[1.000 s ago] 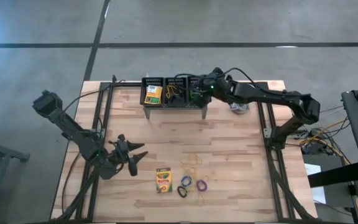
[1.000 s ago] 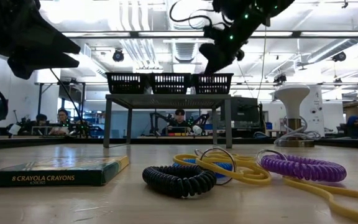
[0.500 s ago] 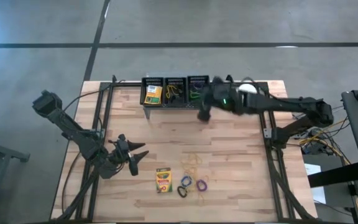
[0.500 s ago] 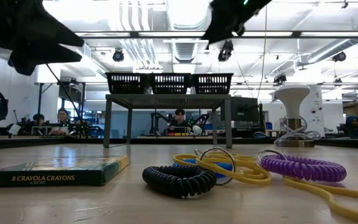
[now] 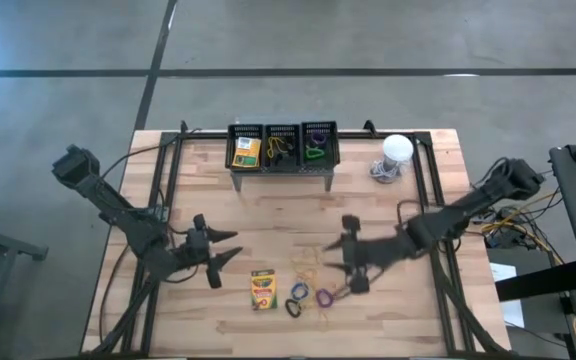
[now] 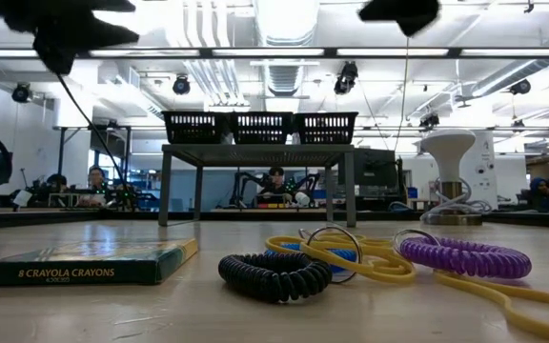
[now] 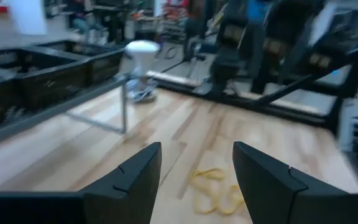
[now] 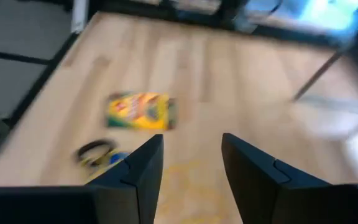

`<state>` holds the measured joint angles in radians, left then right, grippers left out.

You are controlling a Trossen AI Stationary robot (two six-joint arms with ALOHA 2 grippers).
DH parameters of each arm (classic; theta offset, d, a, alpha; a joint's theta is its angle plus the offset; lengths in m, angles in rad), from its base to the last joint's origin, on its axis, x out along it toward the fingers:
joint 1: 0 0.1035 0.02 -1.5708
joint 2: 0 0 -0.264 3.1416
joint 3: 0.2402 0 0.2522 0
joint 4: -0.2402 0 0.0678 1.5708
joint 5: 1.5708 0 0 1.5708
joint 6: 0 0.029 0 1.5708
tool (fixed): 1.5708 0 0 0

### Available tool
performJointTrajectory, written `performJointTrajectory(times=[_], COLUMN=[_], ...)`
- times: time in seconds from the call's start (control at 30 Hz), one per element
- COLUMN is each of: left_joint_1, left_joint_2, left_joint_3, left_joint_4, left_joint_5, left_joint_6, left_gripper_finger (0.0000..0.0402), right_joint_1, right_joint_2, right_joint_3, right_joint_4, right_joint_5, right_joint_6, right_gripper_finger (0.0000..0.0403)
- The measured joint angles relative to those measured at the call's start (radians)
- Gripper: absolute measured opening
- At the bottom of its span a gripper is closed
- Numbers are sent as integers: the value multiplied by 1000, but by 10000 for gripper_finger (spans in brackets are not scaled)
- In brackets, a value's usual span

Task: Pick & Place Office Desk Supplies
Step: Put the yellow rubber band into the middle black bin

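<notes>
Crayons come first: a flat yellow-and-green cardboard crayon box [image 5: 263, 289] lies on the pale wooden table [image 5: 268, 215] toward its near edge, a little left of centre, and shows again in the low view [image 6: 89, 263] and the right wrist view [image 8: 141, 111]. Just right of it sits a cluster of small elastic loops: a black coiled loop [image 5: 293, 307], a blue one [image 5: 300, 291], a purple coiled one [image 5: 325, 297], with thin yellow rubber bands [image 5: 309, 262] spread just beyond and among them. In the low view the black coil [image 6: 274, 273] touches the yellow bands [image 6: 355, 257], and the purple coil [image 6: 465, 257] lies to their right.

At the far edge a grey perforated metal stand [image 5: 282, 160] carries three dark mesh baskets: the left one holds a second yellow crayon box [image 5: 247, 151], the middle one yellow bands [image 5: 278, 148], the right one green and purple loops [image 5: 315, 146]. A white dome-shaped object [image 5: 396, 152] stands on the table to the right of the stand.

The right gripper [image 5: 349, 254] hangs above the table just right of the yellow bands and loops, its fingers [image 8: 135, 174] spread apart with nothing between them. The left gripper [image 5: 224, 248] waits left of the near crayon box, its fingers [image 7: 129, 180] also spread and empty.
</notes>
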<state>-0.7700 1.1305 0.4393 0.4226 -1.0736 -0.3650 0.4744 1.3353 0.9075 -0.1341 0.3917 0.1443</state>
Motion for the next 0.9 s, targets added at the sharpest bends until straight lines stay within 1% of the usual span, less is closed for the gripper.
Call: performJointTrajectory(times=[0.1, 0.23, 0.3, 0.37, 0.47, 0.57, 0.67, 0.73, 0.8, 0.9], left_joint_1=[0, 19, 36, 54, 86, 142, 225, 289, 346, 403], left_joint_2=[21, 86, 128, 176, 251, 326, 421, 497, 568, 673], left_joint_3=[2, 8, 29, 68, 148, 262, 374, 436, 481, 537], left_joint_4=[92, 206, 199, 177, 55, -163, -354, -400, -401, -372], left_joint_5=[65, 171, 202, 243, 289, 352, 480, 574, 657, 701], left_joint_6=[78, 153, 148, 123, 42, -93, -226, -267, -271, -265], left_gripper_finger=[204, 204, 204, 204, 204, 201, 196, 193, 190, 183], right_joint_1=[62, 111, 121, 126, 130, 130, 130, 129, 123, 114], right_joint_2=[31, 81, 109, 140, 186, 204, 228, 232, 234, 230], right_joint_3=[-25, -92, -140, -188, -246, -275, -300, -318, -336, -374], right_joint_4=[8, 96, 177, 255, 322, 337, 333, 333, 339, 338], right_joint_5=[1, 1, 7, 45, 152, 311, 518, 622, 653, 651], right_joint_6=[135, 292, 357, 398, 430, 439, 451, 455, 425, 345], right_gripper_finger=[153, 151, 156, 163, 174, 179, 177, 174, 171, 166])
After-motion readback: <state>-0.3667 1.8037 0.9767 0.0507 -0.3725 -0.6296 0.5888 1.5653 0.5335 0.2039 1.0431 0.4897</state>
